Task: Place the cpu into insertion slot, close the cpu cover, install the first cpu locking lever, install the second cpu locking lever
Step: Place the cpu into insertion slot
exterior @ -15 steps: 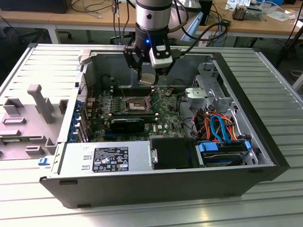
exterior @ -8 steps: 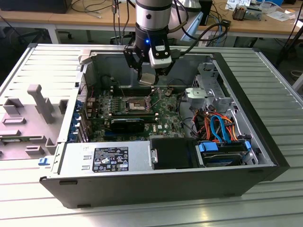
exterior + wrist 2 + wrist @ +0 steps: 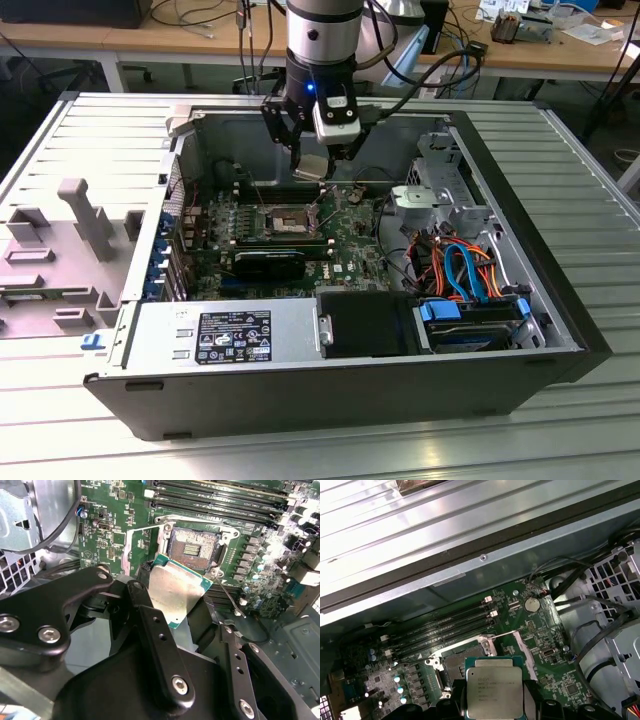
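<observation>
My gripper (image 3: pixel 312 160) is shut on the cpu (image 3: pixel 312 167), a flat silver-topped square chip with a green edge. It hangs tilted a little above the motherboard (image 3: pixel 345 245) inside the open computer case. In both wrist views the cpu (image 3: pixel 175 587) (image 3: pixel 494 687) sits between my black fingers (image 3: pixel 150 625). The insertion slot (image 3: pixel 192 547) (image 3: pixel 283 220) (image 3: pixel 457 667) lies bare just beyond the chip, dark centre showing. The cpu cover (image 3: pixel 128 555) is swung open beside the slot. A thin wire locking lever (image 3: pixel 227 597) sticks up at the slot's other side.
Long black memory slots (image 3: pixel 215 495) run beside the socket. A black block (image 3: pixel 270 262) lies in front of the socket. The power supply (image 3: pixel 225 335) and a drive bay with blue and orange cables (image 3: pixel 465 270) fill the case's front. A grey fixture (image 3: pixel 85 215) stands on the exterior view's left.
</observation>
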Tool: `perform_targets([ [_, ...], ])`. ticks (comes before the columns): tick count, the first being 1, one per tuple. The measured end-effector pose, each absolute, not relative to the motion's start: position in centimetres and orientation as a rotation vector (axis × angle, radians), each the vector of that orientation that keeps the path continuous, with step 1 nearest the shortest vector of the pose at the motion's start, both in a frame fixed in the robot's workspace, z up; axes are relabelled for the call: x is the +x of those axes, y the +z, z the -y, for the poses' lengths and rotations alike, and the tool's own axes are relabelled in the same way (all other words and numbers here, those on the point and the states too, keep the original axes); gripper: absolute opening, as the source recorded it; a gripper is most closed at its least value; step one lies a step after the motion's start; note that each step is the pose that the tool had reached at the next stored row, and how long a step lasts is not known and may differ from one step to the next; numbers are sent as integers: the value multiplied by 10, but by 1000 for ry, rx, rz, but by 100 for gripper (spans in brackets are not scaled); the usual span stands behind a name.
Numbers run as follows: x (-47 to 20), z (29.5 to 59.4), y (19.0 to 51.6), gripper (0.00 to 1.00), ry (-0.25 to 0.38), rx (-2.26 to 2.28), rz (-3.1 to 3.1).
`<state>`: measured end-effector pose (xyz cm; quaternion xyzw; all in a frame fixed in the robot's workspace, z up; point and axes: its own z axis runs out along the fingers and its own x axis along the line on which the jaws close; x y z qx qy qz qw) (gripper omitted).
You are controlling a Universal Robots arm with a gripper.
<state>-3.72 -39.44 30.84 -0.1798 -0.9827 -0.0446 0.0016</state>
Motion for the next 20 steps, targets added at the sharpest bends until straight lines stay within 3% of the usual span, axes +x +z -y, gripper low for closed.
perform_targets([
  [20,-37,394,308,54,-140,-674,3065],
])
